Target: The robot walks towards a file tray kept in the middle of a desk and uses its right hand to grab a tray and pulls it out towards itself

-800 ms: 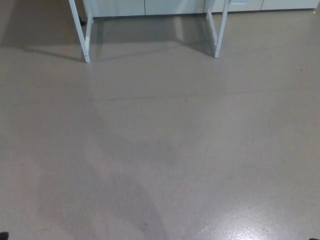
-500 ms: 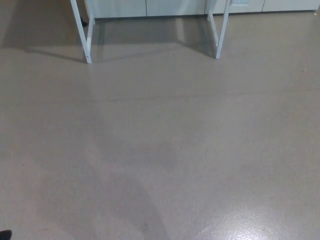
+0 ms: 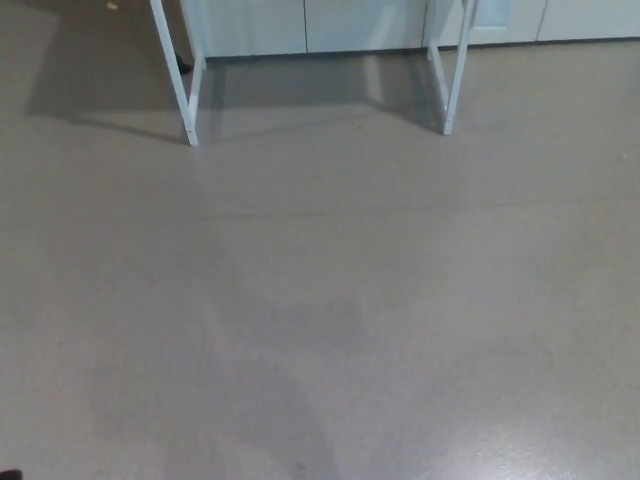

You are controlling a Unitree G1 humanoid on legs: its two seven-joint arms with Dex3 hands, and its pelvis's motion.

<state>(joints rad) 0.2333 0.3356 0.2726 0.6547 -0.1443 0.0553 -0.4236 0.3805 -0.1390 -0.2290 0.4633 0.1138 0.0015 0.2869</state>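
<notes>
Floor (image 3: pixel 330 320) fills view; white desk legs (image 3: pixel 188 90) at top, cabinets (image 3: pixel 360 25) behind; tray & both hands out of frame, grip state unknown

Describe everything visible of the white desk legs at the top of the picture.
Only the lower part of the white desk legs shows; the desktop and the file tray are out of frame. They look like thin painted metal bars. On each side a front leg slants down to the floor and a low bar runs back toward the pale cabinets behind. The left foot sits near, the right near. Soft shadows fall leftward from them.
</notes>
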